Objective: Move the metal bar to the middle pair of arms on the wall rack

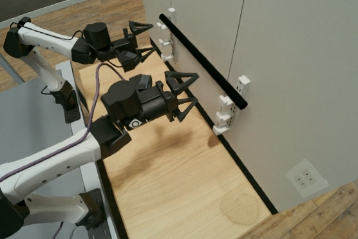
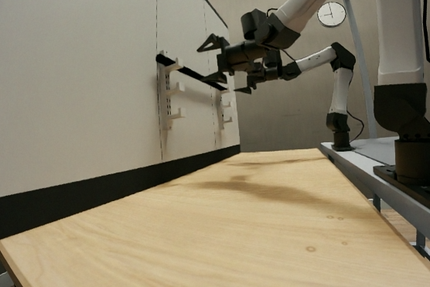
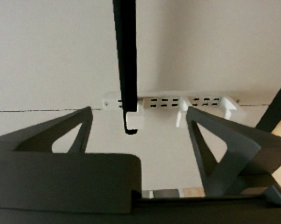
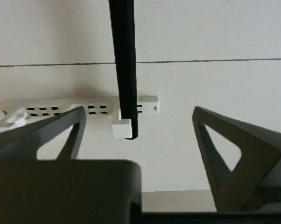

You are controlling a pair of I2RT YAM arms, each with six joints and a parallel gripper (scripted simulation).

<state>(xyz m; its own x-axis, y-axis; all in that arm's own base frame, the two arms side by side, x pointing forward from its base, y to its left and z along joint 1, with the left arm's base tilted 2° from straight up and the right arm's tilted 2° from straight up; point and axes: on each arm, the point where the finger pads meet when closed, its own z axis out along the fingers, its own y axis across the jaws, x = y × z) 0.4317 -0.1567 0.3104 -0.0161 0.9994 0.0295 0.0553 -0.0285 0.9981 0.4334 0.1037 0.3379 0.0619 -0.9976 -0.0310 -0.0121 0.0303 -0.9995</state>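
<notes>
The long black metal bar [image 1: 203, 60] [image 2: 189, 73] [image 3: 126, 55] [image 4: 124, 60] lies level along the wall, on the top pair of arms of the white wall rack [image 1: 243, 82] [image 2: 162, 99]. The middle rack arms [image 1: 165, 43] [image 1: 223, 117] [image 2: 175, 89] below hold nothing. My left gripper [image 1: 153, 37] [image 2: 200, 65] [image 3: 139, 111] is open and empty, short of the wall near the bar's left end. My right gripper [image 1: 196, 87] [image 4: 139, 112] is open and empty, short of the bar's right end. In the wrist views the bar's ends show between the spread fingers, but farther off, at the wall.
The wooden table [image 1: 180, 176] [image 2: 216, 227] runs below along the wall [image 1: 290, 66] [image 2: 85, 80]. The lowest rack arms [image 1: 221, 129] [image 2: 177, 113] stick out under the middle ones. A socket plate [image 1: 297, 180] is low on the wall.
</notes>
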